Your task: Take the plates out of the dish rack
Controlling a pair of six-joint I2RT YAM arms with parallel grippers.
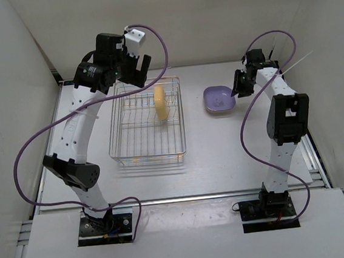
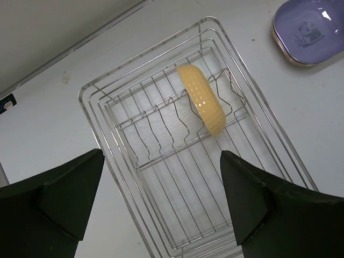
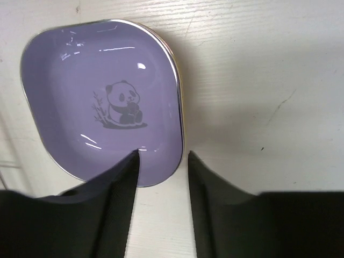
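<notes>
The silver wire dish rack [image 1: 136, 132] stands on the left half of the table. One yellow plate [image 1: 161, 102] stands on edge in its far right slots; it also shows in the left wrist view [image 2: 203, 99] inside the rack [image 2: 94, 115]. The purple plate [image 1: 219, 98] with a panda print [image 3: 102, 102] lies flat on the table right of the rack, with a tan-yellow rim of another plate under it. My left gripper [image 1: 137, 70] [image 2: 161, 156] hangs wide open and empty above the rack. My right gripper [image 1: 237, 90] [image 3: 162, 155] is open, its jaws astride the purple plate's edge.
White walls close in the table on the left, back and right. A raised lip runs along the table's near edge [image 1: 178, 197]. Purple cables loop off both arms. Bare white tabletop [image 3: 258, 80] lies right of the purple plate.
</notes>
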